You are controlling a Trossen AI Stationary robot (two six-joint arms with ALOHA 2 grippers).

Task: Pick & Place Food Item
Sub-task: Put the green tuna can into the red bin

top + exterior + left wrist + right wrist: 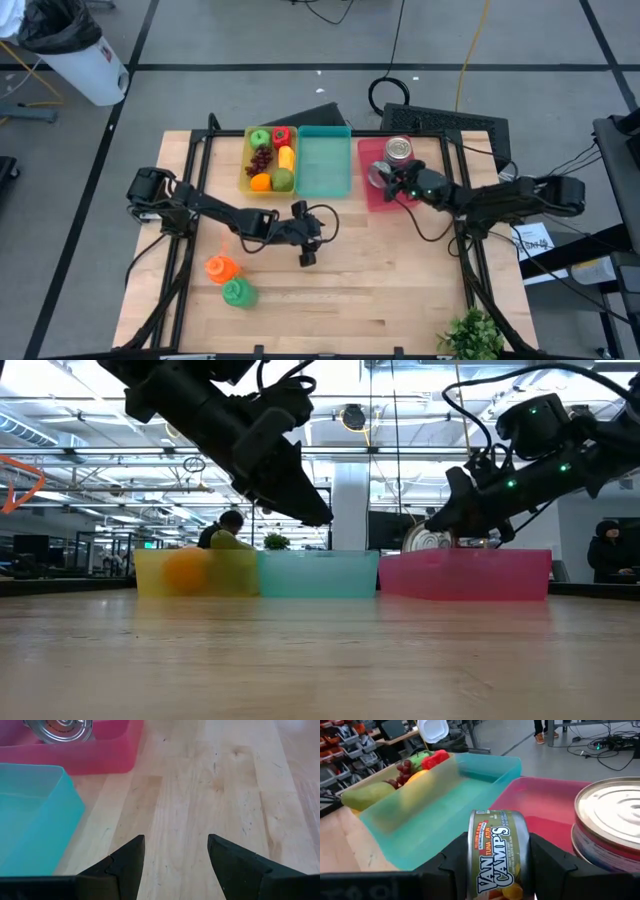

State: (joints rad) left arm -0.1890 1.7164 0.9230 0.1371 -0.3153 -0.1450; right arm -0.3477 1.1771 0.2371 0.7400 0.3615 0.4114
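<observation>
While the right gripper (492,865) hangs over the pink bin (376,190), its fingers are clamped on a Van Camp's tuna can (494,860), held on its side just beside the bigger silver can (398,149) standing in that same bin. The teal bin (324,166) sits right against the pink bin, looks empty, and the yellow bin (244,164) of plastic fruit is on the far side of it. Left gripper (175,862) is out over bare wood near the pink bin's front corner, fingers apart, nothing in them. Orange toy (220,267) and green toy (238,292) lie well away from the pink bin.
</observation>
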